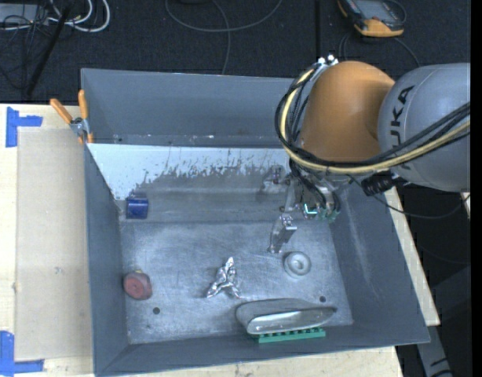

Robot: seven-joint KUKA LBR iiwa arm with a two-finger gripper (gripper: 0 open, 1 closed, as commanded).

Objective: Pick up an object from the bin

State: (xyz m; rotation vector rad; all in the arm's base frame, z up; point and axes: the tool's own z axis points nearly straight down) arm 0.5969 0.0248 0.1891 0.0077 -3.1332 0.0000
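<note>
My gripper (279, 242) hangs low in the right half of the bin, under the arm's wrist. Its tip is just left of and above a small silver round cap-like thing (297, 264) lying on the floor. A crumpled silvery, foil-like piece (224, 280) lies to the lower left of the tip, apart from it. Nothing shows in the gripper's grasp.
A grey oblong thing with a green toothed edge (285, 319) lies along the near wall. A dull red round thing (137, 286) sits at the near left. A small blue block (136, 207) rests by the far left wall.
</note>
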